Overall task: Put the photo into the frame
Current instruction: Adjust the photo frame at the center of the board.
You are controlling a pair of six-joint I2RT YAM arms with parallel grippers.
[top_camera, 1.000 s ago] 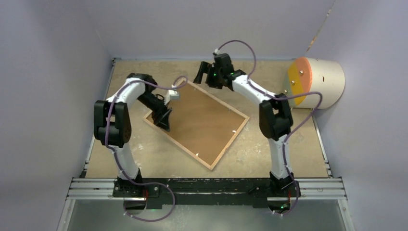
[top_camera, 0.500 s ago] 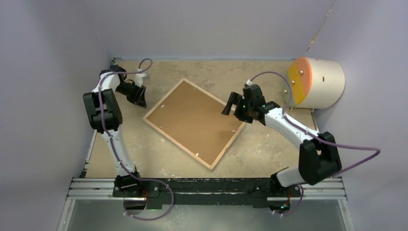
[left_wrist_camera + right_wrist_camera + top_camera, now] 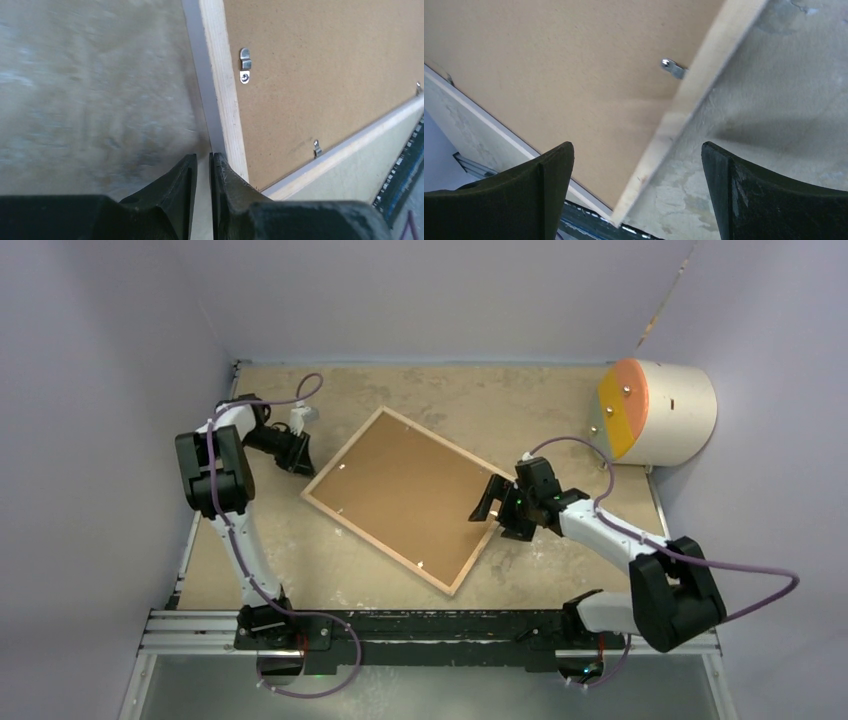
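The frame (image 3: 345, 448) lies face down and askew in the middle of the table, light wood rim up, with a brown backing board (image 3: 405, 495) filling it. The photo is out of view. My left gripper (image 3: 299, 454) sits just off the frame's left corner. In the left wrist view its jaws (image 3: 202, 156) are shut to a thin slit beside the frame's pale outer rim (image 3: 225, 100), with nothing visibly held. My right gripper (image 3: 496, 513) hangs open over the frame's right corner. In the right wrist view it (image 3: 638, 145) straddles the wood rim (image 3: 689, 100).
A large cream cylinder with an orange face (image 3: 660, 410) lies at the back right. Small metal clips (image 3: 244, 65) (image 3: 672, 67) hold the board in the rim. A black rail (image 3: 430, 630) runs along the near edge, and walls close off the left, back and right.
The left gripper closed from wide open and drew back from the frame to its left corner. The right arm swung from the back down to the frame's right corner. The frame shifted slightly.
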